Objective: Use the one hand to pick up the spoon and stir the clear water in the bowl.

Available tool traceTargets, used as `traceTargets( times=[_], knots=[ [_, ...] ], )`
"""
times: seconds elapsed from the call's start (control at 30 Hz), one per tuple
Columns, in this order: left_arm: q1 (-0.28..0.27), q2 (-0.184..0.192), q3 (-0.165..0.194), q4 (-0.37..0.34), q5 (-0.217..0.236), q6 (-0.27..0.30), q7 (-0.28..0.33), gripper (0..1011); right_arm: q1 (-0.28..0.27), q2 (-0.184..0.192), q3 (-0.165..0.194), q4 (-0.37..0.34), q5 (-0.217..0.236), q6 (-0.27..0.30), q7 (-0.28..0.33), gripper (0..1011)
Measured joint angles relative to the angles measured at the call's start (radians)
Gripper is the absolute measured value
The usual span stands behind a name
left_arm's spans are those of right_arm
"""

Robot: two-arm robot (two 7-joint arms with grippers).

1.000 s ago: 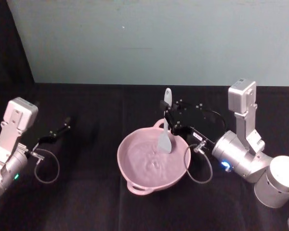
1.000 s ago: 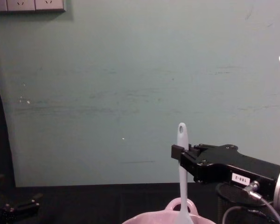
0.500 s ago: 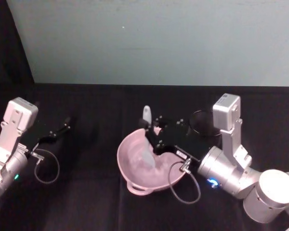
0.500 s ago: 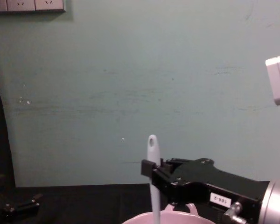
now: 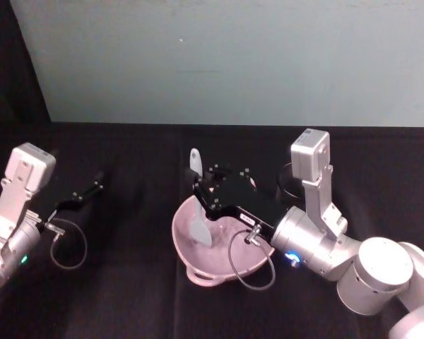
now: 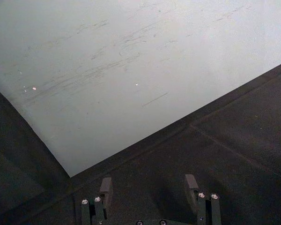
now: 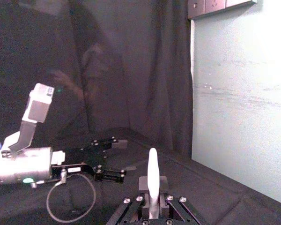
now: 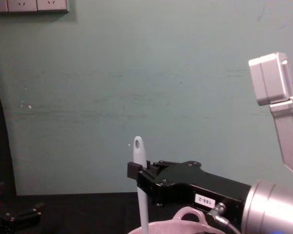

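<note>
Head, chest seemingly share bowl (image 5: pixel 185 240).

table (image 5: pixel 127 282): black cloth | on it: 1 pink bowl (image 5: pixel 186 256) | 1 black cup (image 5: pixel 283 185), to its right

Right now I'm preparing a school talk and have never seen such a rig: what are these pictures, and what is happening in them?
This is a two-armed robot, photographed by its own cameras. The head view looks down on a black table. The chest view looks across the table from lower down. Each wrist view looks out along one arm. A pink bowl stands on the table. The right gripper is shut on a white spoon, holding it upright by the handle with the blade down inside the bowl. The left gripper is parked off to the left, open and holding nothing.
</note>
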Motion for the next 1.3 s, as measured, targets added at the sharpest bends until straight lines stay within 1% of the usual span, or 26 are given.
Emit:
traceTargets(
  times=[0.17,0.3,0.53,0.73,0.87,0.93,1.07,1.27,1.3],
  knots=[
    [0.000,0.000,0.000,0.000,0.000,0.000,0.000,1005,0.031,-0.014,0.006,0.050,0.007,-0.006,-0.001,120],
    [0.000,0.000,0.000,0.000,0.000,0.000,0.000,1005,0.051,-0.015,0.030,0.090,0.014,-0.013,-0.014,120],
    [0.000,0.000,0.000,0.000,0.000,0.000,0.000,1005,0.055,0.004,0.070,0.098,0.021,-0.019,-0.033,120],
    [0.000,0.000,0.000,0.000,0.000,0.000,0.000,1005,0.043,0.019,0.091,0.084,0.025,-0.019,-0.037,120],
    [0.000,0.000,0.000,0.000,0.000,0.000,0.000,1005,0.032,0.025,0.096,0.071,0.026,-0.019,-0.039,120],
    [0.000,0.000,0.000,0.000,0.000,0.000,0.000,1005,0.018,0.035,0.098,0.052,0.025,-0.017,-0.040,120],
    [0.000,0.000,0.000,0.000,0.000,0.000,0.000,1005,-0.005,0.047,0.097,0.018,0.023,-0.010,-0.039,120],
    [0.000,0.000,0.000,0.000,0.000,0.000,0.000,1005,-0.039,0.060,0.081,-0.032,0.023,-0.001,-0.025,120],
    [0.000,0.000,0.000,0.000,0.000,0.000,0.000,1005,-0.048,0.062,0.073,-0.048,0.023,0.001,-0.020,120]
  ],
)
